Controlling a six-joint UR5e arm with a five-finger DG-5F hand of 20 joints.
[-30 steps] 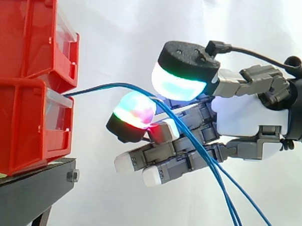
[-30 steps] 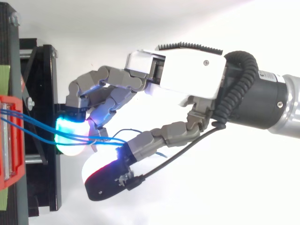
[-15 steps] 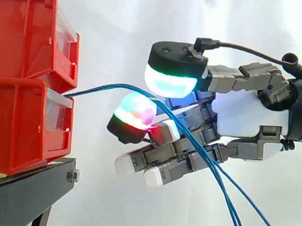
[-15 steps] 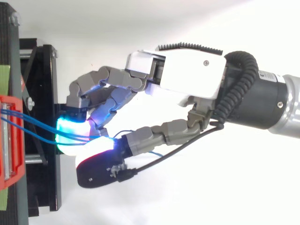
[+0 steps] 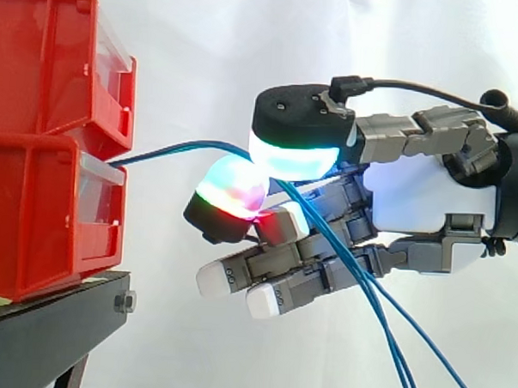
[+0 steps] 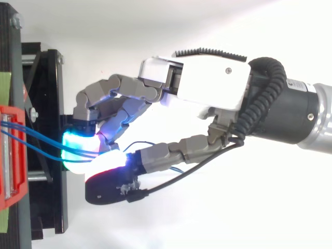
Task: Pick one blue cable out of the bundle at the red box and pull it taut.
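Thin blue cables (image 5: 171,149) come out of the lower red bin (image 5: 35,210) and arch to the right. My hand (image 5: 422,197) reaches in from the right, level with that bin. Its thumb pad (image 5: 295,157), glowing cyan, presses down onto a curled finger's red-green pad (image 5: 232,188), and the cables pass between the two. Past the pinch the cables hang down slack to the lower right (image 5: 390,337). From above, two blue strands (image 6: 36,137) run from the bin into the closed pads of the hand (image 6: 207,85). The other fingers stay half curled below.
A second red bin (image 5: 50,56) sits on top of the lower one. Both rest on a black stand (image 5: 47,322) at the left. A white curtain hangs behind. There is open space below and to the right of the bins.
The thumb has swung down and toward the bins, closing the gap onto the curled finger's pad with the blue cables between. The palm and arm have held still.
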